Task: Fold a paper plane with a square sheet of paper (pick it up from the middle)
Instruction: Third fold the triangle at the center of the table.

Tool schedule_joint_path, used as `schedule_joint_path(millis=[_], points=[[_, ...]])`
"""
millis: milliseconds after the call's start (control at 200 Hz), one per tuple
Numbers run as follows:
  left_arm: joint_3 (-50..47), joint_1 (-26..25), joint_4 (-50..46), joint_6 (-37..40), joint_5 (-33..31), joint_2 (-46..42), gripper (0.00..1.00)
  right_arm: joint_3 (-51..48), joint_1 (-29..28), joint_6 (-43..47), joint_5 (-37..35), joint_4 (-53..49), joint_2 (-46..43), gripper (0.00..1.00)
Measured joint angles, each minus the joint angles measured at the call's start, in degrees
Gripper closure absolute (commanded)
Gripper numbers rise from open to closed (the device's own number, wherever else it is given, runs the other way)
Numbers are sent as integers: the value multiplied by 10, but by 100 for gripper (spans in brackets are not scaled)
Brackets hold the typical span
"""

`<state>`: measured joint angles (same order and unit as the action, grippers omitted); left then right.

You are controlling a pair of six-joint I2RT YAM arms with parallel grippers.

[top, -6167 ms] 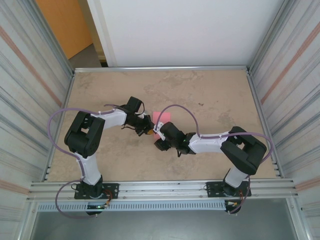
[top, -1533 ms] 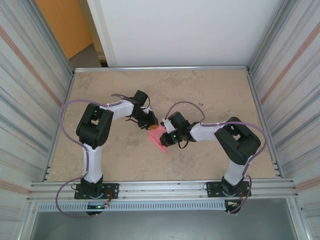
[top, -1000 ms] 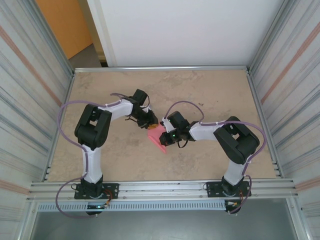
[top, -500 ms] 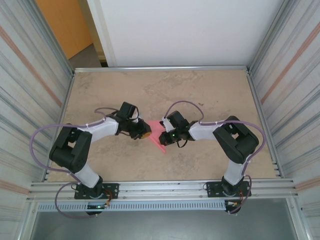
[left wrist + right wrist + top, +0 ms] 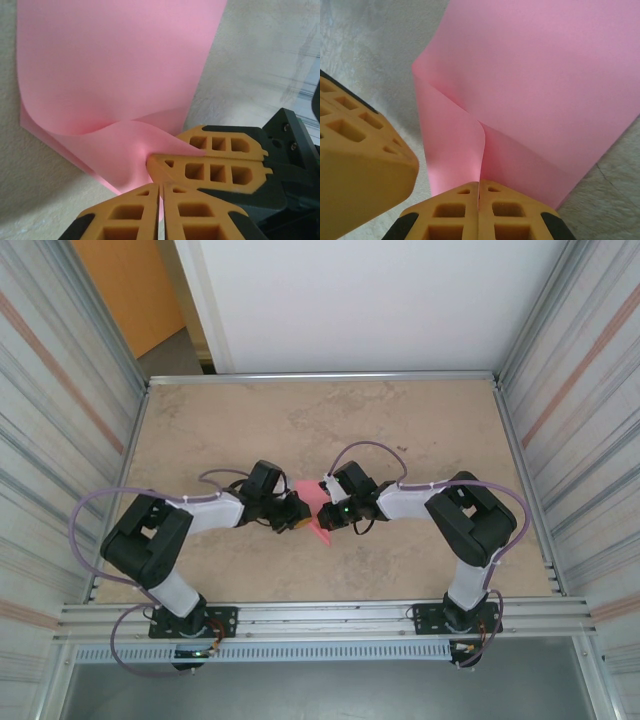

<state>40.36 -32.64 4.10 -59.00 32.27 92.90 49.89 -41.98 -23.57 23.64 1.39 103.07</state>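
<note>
the square sheet of paper (image 5: 120, 75) is pinched by right gripper (image 5: 479, 205); edges should be aligned before creasing

Beige mottled tabletop (image 5: 430, 430), corrugated metal side walls (image 5: 60, 390), white back panel (image 5: 370, 300)

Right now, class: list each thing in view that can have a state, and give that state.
paper: partly folded, one flap curled up off the table, pinched by the right gripper.
left gripper: shut, empty.
right gripper: shut on the paper.
</note>
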Motion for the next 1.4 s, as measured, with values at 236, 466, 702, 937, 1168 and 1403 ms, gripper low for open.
schedule_joint_path(millis=[236,466,702,937,1168,1403], points=[[1,4,4,2,0,11,87,1,0,0,0,-1,0,100],[65,43,-41,26,-3,35,87,1,0,-4,0,-2,0,100],[176,60,-119,76,-14,116,88,1,0,-10,0,-1,0,100],[228,60,-177,109,-24,165,88,1,0,-15,2,-1,0,100],[240,64,-196,128,-17,182,88,1,1,-15,2,0,0,100],[243,65,-200,144,-15,185,89,1,1,-17,2,0,0,100]])
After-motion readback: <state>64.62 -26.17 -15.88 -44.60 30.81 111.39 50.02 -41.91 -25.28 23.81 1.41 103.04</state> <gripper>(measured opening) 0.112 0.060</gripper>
